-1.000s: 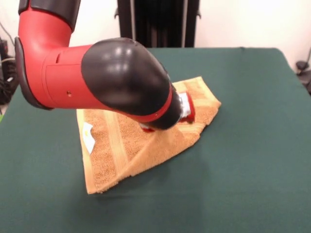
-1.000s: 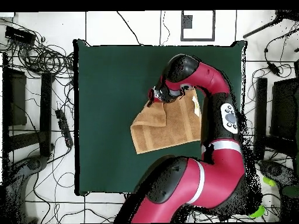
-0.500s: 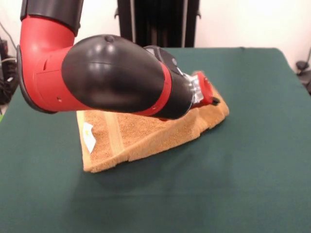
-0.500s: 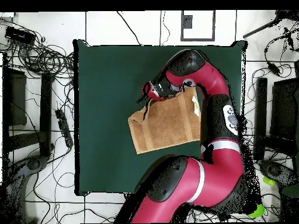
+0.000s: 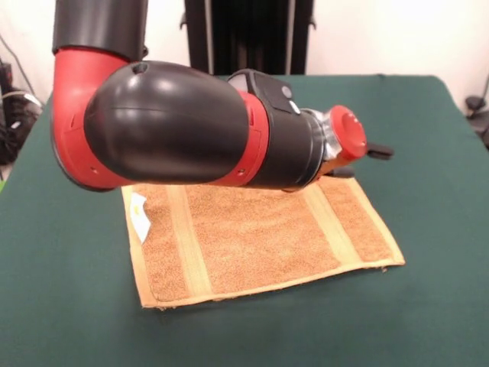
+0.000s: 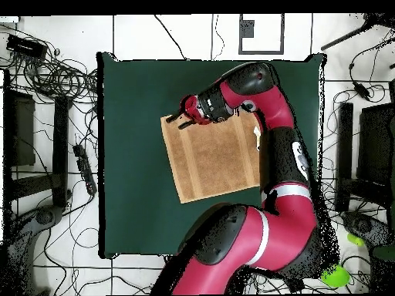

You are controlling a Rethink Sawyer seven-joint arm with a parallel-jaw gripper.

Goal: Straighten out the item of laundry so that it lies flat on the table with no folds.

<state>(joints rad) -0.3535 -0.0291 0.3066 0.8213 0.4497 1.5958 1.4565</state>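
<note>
The tan-orange towel (image 5: 260, 237) lies spread out on the dark green table (image 5: 428, 306), with its two woven bands running front to back and its white tag (image 5: 138, 210) at the left edge. My gripper (image 5: 363, 162) hovers well above the towel's near right corner, open and holding nothing. My arm hides the towel's far edge. In the overhead view the towel (image 6: 212, 158) is a flat square at the middle of the table (image 6: 131, 116). There the gripper (image 6: 180, 120) is over the towel's upper left corner.
My thick red and black arm (image 5: 168, 126) is held high over the near part of the towel. The black pedestal (image 5: 244, 34) stands behind the table. Cables (image 6: 54, 77) and equipment lie on the floor round the table.
The gripper carried the folded-over corner outward and let it go. The towel went from a folded triangle to a flat square, and the gripper now stands free above that corner.
</note>
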